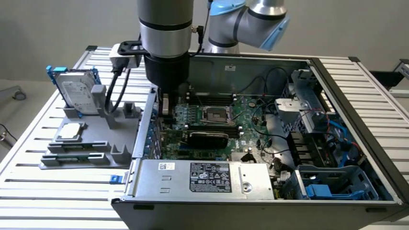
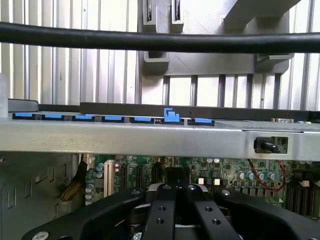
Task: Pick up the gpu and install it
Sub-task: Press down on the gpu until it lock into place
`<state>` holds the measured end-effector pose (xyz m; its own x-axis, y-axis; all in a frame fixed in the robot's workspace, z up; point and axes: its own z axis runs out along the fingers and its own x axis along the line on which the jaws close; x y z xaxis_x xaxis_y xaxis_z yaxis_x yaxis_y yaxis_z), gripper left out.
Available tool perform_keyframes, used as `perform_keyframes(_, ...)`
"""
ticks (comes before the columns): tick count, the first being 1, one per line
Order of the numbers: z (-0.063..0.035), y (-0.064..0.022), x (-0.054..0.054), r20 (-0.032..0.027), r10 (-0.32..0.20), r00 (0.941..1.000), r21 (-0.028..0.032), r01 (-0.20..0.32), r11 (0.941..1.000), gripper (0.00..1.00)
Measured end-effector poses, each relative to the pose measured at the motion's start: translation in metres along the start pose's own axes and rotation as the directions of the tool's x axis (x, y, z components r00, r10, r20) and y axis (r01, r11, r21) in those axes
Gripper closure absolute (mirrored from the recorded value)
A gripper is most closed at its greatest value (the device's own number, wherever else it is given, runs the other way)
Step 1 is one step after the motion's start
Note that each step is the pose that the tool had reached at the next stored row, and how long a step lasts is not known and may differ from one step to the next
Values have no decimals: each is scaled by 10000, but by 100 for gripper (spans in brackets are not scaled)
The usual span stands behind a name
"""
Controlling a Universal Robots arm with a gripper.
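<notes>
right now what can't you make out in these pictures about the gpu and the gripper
- gpu: in the exterior view only its black top shows, lying in the open computer case; whether it sits fully in its slot is too small to tell.
- gripper: in the wrist view its closed fingers show to their dark tips; in the exterior view it shows only small and dark below the arm.
- power supply label: exterior view, print too small to read.
</notes>
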<state>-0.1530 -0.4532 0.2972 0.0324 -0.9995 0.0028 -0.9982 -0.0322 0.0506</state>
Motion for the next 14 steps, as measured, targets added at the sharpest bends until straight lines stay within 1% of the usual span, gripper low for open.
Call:
perform_keyframes(5, -21, 47, 4, -4, 0, 10000, -17, 0, 10000, 89)
perform_keyframes(9, -93, 53, 35, -1, 0, 10000, -38, 0, 10000, 89)
perform_keyframes(11, -117, 55, 53, -1, -1, 10000, -64, 1, 10000, 89)
perform_keyframes(14, -128, 57, 59, 2, 0, 10000, -130, 0, 9999, 89)
